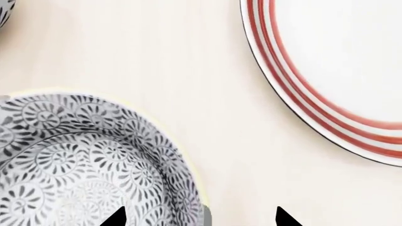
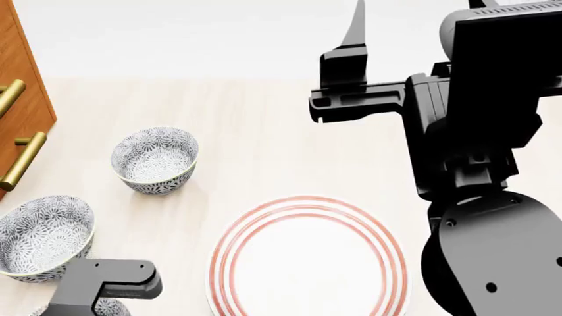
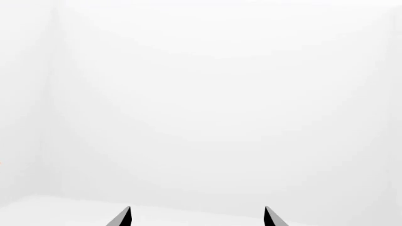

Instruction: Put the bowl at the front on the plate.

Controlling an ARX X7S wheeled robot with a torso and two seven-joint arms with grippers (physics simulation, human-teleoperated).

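Note:
The bowl (image 1: 82, 160) at the front, white with a dense grey-blue floral pattern, lies under my left gripper (image 1: 201, 219). The gripper is open: one fingertip (image 1: 116, 219) is over the bowl's inside, the other (image 1: 285, 219) over the table outside its rim. In the head view only a sliver of this bowl (image 2: 112, 308) shows beneath my left arm (image 2: 101, 280). The plate (image 2: 307, 260), white with red rings, lies just to the bowl's right; its rim (image 1: 295, 94) is apart from the bowl. My right gripper (image 3: 197, 216) is open, raised high and holds nothing.
Two look-alike bowls stand further back on the pale table, one at the left (image 2: 44, 237) and one behind it (image 2: 155, 160). A wooden cabinet with brass handles (image 2: 22, 158) borders the left side. My right arm (image 2: 474, 151) towers over the table's right part.

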